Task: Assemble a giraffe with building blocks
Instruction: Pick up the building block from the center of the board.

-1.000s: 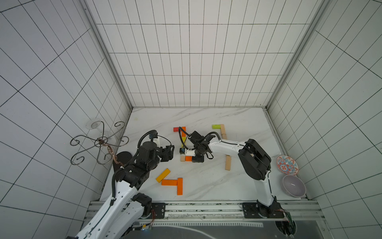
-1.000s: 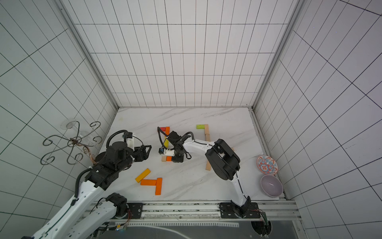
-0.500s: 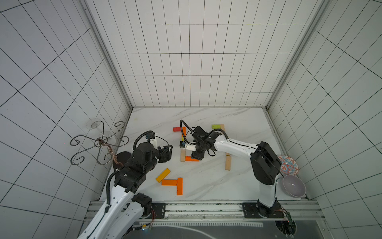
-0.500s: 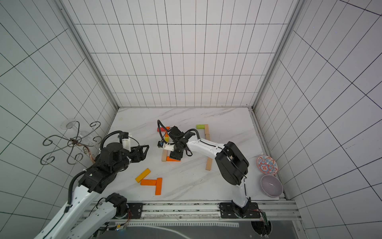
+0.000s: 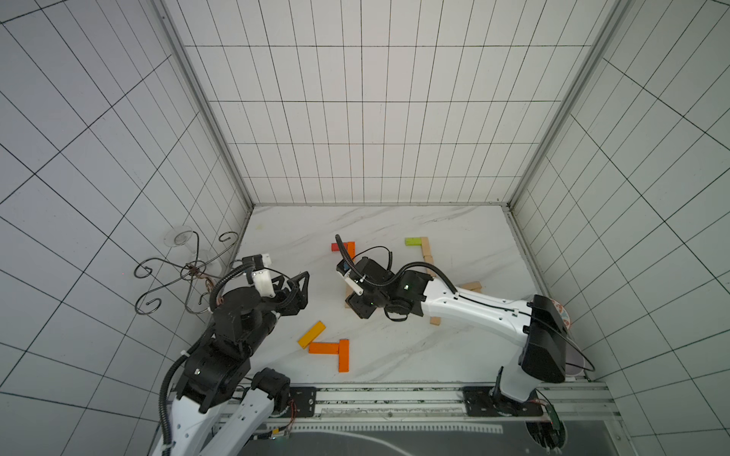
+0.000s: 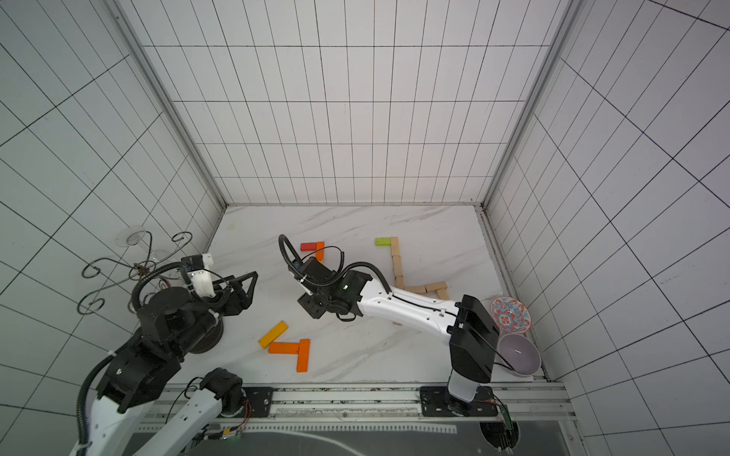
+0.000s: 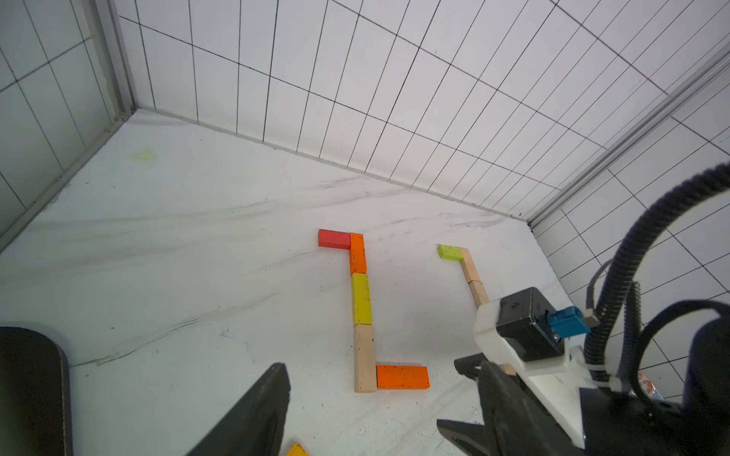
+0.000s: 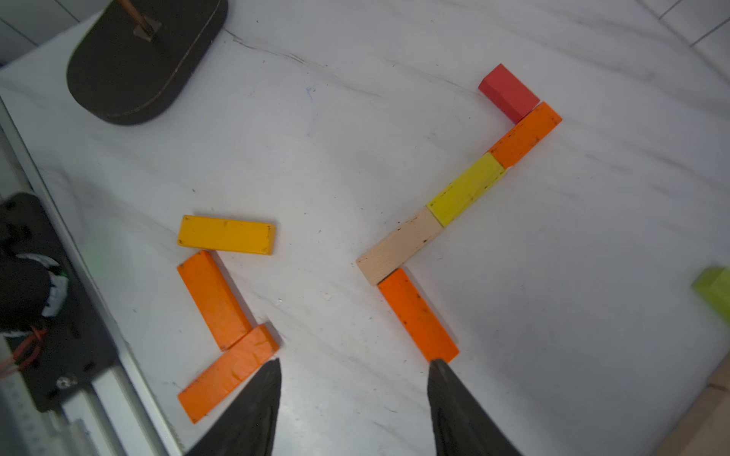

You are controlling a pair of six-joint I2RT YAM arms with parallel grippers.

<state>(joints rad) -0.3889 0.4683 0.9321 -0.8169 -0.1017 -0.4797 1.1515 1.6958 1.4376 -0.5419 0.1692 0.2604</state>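
Observation:
The giraffe lies flat on the table as a line of blocks: red block (image 7: pixel 333 239), orange (image 7: pixel 357 252), yellow (image 7: pixel 361 298) and bare wood (image 7: pixel 364 357). An orange block (image 8: pixel 418 316) is set at a right angle against the wooden end. My right gripper (image 8: pixel 353 365) hangs open and empty above the table, its fingertips well above that orange block. In both top views the right arm covers most of the line. A loose yellow block (image 5: pixel 312 334) and two loose orange blocks (image 5: pixel 324 348) (image 5: pixel 343 355) lie nearer the front. My left gripper (image 5: pixel 300 284) stands open and empty to their left.
A second giraffe shape with a green block (image 6: pixel 381 241) and wooden blocks (image 6: pixel 396 260) lies at the right. A black stand base (image 8: pixel 142 59) with wire scrolls (image 5: pixel 185 272) is at the left wall. A patterned dish (image 6: pixel 509 318) and a bowl (image 6: pixel 517 353) sit at the right front.
My right gripper has let go of the orange block beside the wooden one, then risen almost straight up. The left arm has pulled back slightly to the left.

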